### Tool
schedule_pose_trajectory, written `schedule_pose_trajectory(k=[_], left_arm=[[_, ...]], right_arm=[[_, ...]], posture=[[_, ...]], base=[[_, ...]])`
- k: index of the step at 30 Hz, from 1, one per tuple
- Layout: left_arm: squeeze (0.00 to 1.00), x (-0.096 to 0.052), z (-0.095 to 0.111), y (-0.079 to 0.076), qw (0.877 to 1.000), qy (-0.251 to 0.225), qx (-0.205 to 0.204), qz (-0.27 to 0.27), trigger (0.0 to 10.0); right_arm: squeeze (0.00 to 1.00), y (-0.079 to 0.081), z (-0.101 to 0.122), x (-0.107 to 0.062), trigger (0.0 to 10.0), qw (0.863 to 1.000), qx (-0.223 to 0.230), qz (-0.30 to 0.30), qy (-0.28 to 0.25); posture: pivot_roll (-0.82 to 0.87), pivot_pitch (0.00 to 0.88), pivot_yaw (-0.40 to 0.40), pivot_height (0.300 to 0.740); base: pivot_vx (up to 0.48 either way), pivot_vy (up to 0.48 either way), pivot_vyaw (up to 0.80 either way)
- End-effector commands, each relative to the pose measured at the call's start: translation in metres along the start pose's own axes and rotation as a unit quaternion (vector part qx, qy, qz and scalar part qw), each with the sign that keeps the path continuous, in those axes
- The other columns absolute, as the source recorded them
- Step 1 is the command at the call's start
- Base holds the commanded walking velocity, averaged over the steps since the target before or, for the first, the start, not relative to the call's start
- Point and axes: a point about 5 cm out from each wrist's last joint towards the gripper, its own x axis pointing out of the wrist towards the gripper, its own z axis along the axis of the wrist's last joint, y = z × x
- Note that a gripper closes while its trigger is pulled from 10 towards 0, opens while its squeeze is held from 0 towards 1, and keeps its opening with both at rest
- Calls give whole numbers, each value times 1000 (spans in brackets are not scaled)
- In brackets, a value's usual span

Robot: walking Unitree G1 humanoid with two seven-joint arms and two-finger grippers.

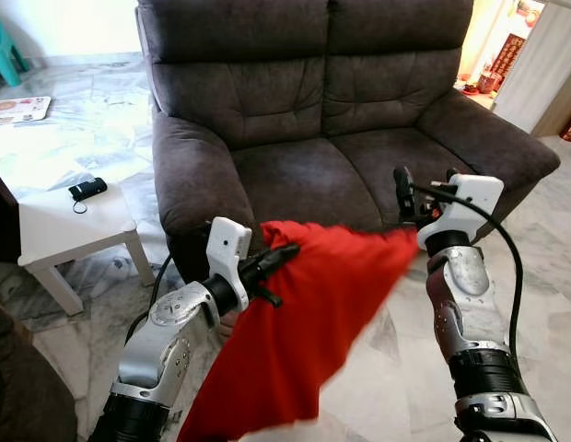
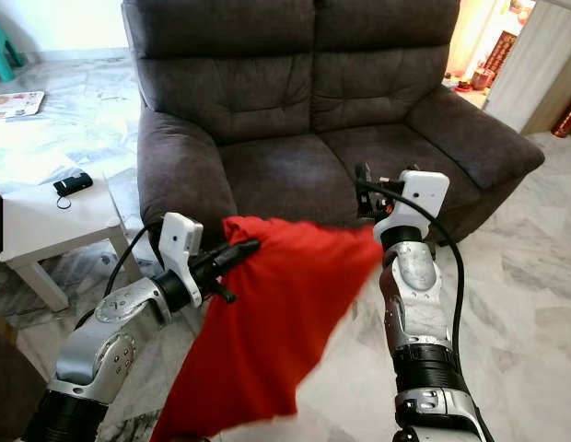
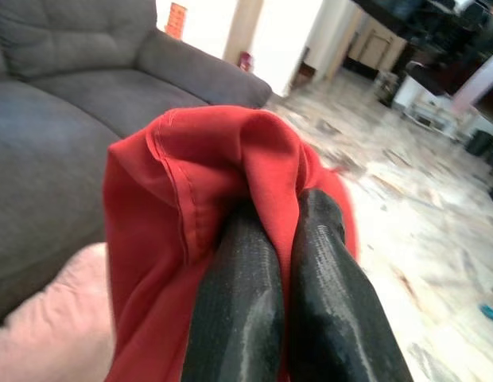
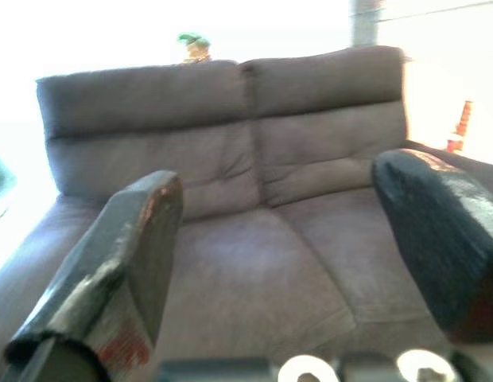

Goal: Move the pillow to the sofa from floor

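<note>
A red pillow (image 1: 304, 322) hangs limp in the air in front of the dark grey two-seat sofa (image 1: 341, 166), clear of the marble floor. My left gripper (image 1: 285, 253) is shut on the pillow's upper left corner; in the left wrist view the red fabric (image 3: 199, 175) is bunched between and over the two black fingers (image 3: 238, 302). My right gripper (image 1: 424, 189) is open at the pillow's upper right corner, level with the sofa seat's front edge. In the right wrist view its fingers (image 4: 127, 255) stand wide apart and hold nothing, facing the sofa seat (image 4: 254, 270).
A low white side table (image 1: 74, 226) stands left of the sofa with a small black object (image 1: 87, 189) on it. A pale pink soft thing (image 3: 40, 318) lies below the left gripper. Marble floor (image 1: 543, 276) stretches to the right. A teal chair (image 1: 5, 51) is at the far left.
</note>
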Motion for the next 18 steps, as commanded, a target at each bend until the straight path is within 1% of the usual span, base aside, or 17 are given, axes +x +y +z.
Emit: schedule_pose_trajectory(k=[1, 2, 3, 6, 7, 8, 9, 11, 13, 14, 15, 17, 18], left_arm=[[0, 3, 30, -11, 997, -56, 29, -39, 10000], [0, 3, 30, -11, 997, -55, 30, -41, 10000], [0, 3, 30, -11, 997, -54, 30, -43, 10000], [0, 4, 30, -11, 997, -51, 31, -47, 10000], [0, 4, 30, -12, 997, -49, 32, -50, 10000], [0, 4, 30, -13, 997, -48, 31, -55, 10000], [0, 5, 30, -16, 997, -48, 30, -61, 10000], [0, 5, 30, -18, 996, -46, 28, -67, 10000], [0, 6, 27, -21, 996, -39, 27, -77, 10000], [0, 7, 25, -23, 996, -33, 28, -83, 10000], [0, 7, 24, -24, 996, -32, 28, -84, 10000], [0, 7, 23, -26, 995, -30, 27, -88, 10000], [0, 7, 21, -28, 995, -30, 24, -91, 10000]], right_arm=[[0, 4, 2, 3, 10000, 1000, -8, 28, 8], [0, 3, -1, 2, 10000, 999, -27, 40, 19], [0, 3, -7, 0, 10000, 996, -48, 58, 40], [0, 6, -21, -6, 10000, 986, -68, 117, 95], [0, 8, -31, -12, 10000, 975, -89, 155, 131], [0, 9, -37, -17, 10000, 965, -109, 182, 152], [0, 9, -44, -24, 10000, 949, -136, 221, 177], [0, 7, -46, -27, 10000, 944, -138, 234, 188], [0, -1, -47, -27, 10000, 942, -142, 225, 205], [0, -6, -47, -29, 10000, 935, -148, 238, 217], [0, -7, -46, -29, 10000, 933, -150, 243, 219], [0, -9, -45, -36, 10000, 916, -168, 285, 227], [0, -17, -45, -43, 10000, 898, -186, 315, 246]], posture=[[147, 0, -53, 740], [147, 0, -53, 740], [144, 0, -54, 740], [139, 0, -56, 740], [139, 0, -57, 740], [139, 0, -57, 740], [134, 0, -56, 740], [134, 0, -56, 740], [130, 0, -58, 740], [129, 0, -58, 740], [129, 0, -58, 740], [127, 0, -58, 740], [123, 0, -59, 740]], base=[[0, 0, 0], [0, 0, 0], [0, 0, 0], [0, 0, 0], [0, 0, 0], [0, 0, 0], [0, 0, 0], [0, 0, 0], [0, 0, 0], [0, 0, 0], [0, 0, 0], [0, 0, 0], [0, 0, 0]])
